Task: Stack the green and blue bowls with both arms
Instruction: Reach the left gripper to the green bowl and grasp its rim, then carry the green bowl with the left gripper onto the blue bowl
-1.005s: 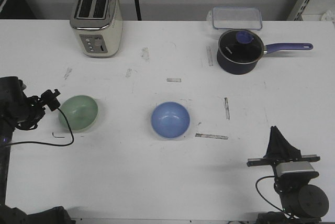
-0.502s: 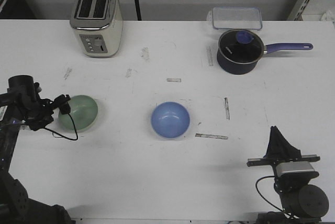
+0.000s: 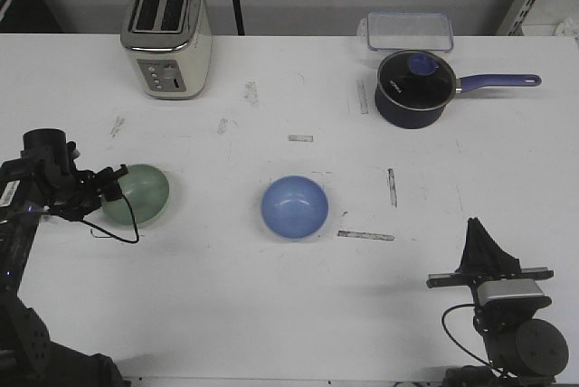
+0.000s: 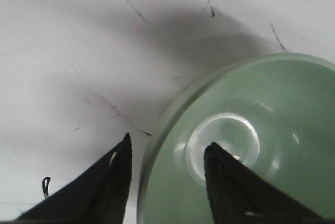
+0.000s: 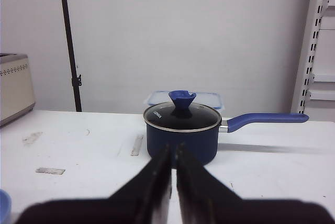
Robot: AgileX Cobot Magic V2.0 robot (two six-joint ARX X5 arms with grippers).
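The pale green bowl (image 3: 141,193) sits on the white table at the left. The blue bowl (image 3: 295,207) rests near the middle, apart from it. My left gripper (image 3: 112,184) is open at the green bowl's left rim. In the left wrist view, the left gripper (image 4: 167,141) straddles the rim of the green bowl (image 4: 272,130), one finger inside and one outside above the table. My right gripper (image 3: 477,231) is parked at the front right, shut and empty, well away from both bowls. In the right wrist view, the right gripper (image 5: 174,148) points toward the saucepan.
A cream toaster (image 3: 167,34) stands at the back left. A dark navy saucepan (image 3: 414,89) with a lid and a purple-blue handle is at the back right, with a clear container (image 3: 409,31) behind it. Tape strips (image 3: 365,236) mark the table.
My left arm has moved right toward the green bowl, and its gripper now sits over the bowl's left rim. The bowls and the right arm have not moved.
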